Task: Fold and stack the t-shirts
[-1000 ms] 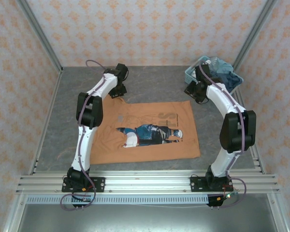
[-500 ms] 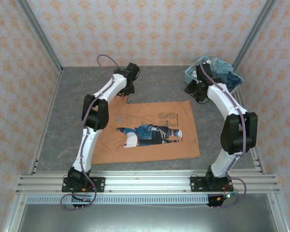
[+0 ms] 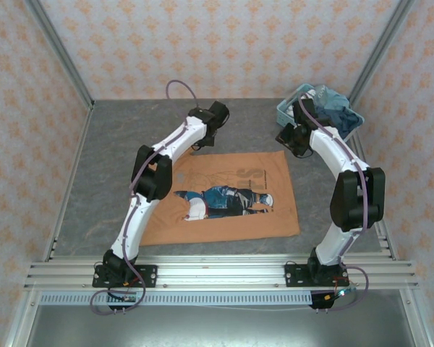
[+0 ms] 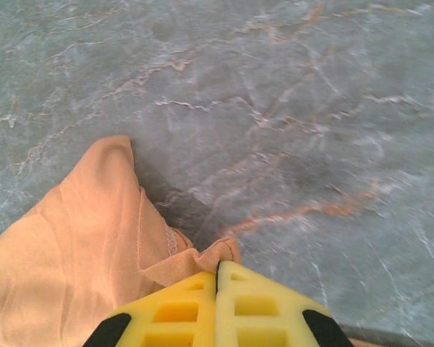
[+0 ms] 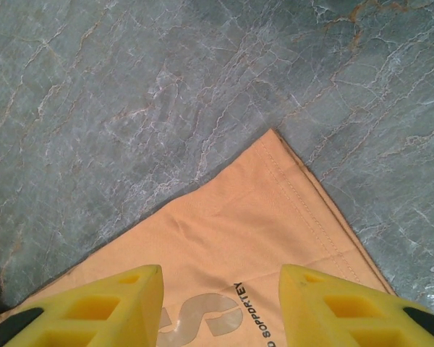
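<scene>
An orange-tan t-shirt (image 3: 224, 224) with a dark picture print lies flat mid-table. My left gripper (image 3: 201, 142) is at its far edge, shut on a fold of the orange hem (image 4: 202, 259), which bunches up just ahead of the closed yellow fingertips (image 4: 218, 266); the rest of the cloth (image 4: 72, 267) trails to the left. My right gripper (image 3: 295, 144) hovers open above the shirt's far right corner (image 5: 275, 181); its gap (image 5: 220, 278) holds nothing and grey lettering shows below it. More t-shirts, dark blue and pale (image 3: 336, 101), sit heaped in the basket.
A light-blue lattice basket (image 3: 293, 108) stands at the back right corner, close behind the right wrist. Grey marbled tabletop (image 3: 116, 144) surrounds the shirt. Metal frame posts and patterned walls bound the table.
My left gripper closed on the shirt's far edge and swung right along that edge, dragging the pinched cloth with it. The right arm stayed put.
</scene>
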### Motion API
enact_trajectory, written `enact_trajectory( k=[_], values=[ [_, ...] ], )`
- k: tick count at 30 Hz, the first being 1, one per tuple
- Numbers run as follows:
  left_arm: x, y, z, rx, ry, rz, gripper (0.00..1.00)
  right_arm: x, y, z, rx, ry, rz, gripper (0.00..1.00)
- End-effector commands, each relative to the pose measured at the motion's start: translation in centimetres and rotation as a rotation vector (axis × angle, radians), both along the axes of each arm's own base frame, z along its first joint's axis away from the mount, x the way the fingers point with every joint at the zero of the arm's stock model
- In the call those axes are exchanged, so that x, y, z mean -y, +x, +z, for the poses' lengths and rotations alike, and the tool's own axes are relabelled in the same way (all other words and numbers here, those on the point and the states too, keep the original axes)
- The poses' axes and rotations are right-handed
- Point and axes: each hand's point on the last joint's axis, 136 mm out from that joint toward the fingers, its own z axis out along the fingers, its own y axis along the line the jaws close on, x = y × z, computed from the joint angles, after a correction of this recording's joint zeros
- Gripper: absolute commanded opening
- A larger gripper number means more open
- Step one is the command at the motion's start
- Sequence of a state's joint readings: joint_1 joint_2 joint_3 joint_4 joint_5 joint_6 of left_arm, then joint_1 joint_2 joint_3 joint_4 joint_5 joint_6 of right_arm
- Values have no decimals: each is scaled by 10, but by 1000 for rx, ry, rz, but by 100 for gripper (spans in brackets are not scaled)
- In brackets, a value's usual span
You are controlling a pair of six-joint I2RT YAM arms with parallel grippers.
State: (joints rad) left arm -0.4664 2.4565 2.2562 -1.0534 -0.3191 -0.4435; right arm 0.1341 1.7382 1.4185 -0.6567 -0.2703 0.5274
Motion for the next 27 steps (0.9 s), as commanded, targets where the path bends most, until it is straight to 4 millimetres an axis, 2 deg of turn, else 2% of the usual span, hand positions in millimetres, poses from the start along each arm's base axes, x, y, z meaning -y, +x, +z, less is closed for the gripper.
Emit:
enact_trajectory(
  k=[1, 2, 4, 6, 7, 10, 14, 16, 22, 24, 27],
  values=[
    [1, -5, 20, 7, -3, -40, 17, 0, -5, 5, 8, 10, -9, 46],
    [2, -6, 21, 8, -4, -50, 30, 0, -5, 4, 3, 9, -10, 46],
    [-2, -8, 30, 35, 1, -51, 50, 0, -5, 0, -5, 9, -8, 47],
    [-8, -7, 44, 83, -12, -42, 60, -1, -5, -5, -15, 9, -5, 47],
    [-13, -6, 51, 105, -29, -25, 62, -2, -4, -9, -21, 11, -3, 47],
    [-38, -1, 55, 123, -95, 60, 63, -3, -1, -17, -33, 18, -7, 48],
    [-76, 10, 39, 79, -142, 182, 61, -7, 8, -24, -40, 17, -1, 48],
    [-87, 18, 29, 64, -160, 209, 60, -10, 13, -26, -44, 11, 10, 48],
    [-97, 46, 4, 52, -198, 221, 58, -9, 27, -29, -45, -29, 32, 48],
    [-95, 51, -5, 43, -211, 213, 58, -5, 29, -32, -59, -59, 33, 49],
    [-94, 49, -22, 7, -213, 219, 57, 3, 31, -39, -89, -102, 24, 51]
  ],
)
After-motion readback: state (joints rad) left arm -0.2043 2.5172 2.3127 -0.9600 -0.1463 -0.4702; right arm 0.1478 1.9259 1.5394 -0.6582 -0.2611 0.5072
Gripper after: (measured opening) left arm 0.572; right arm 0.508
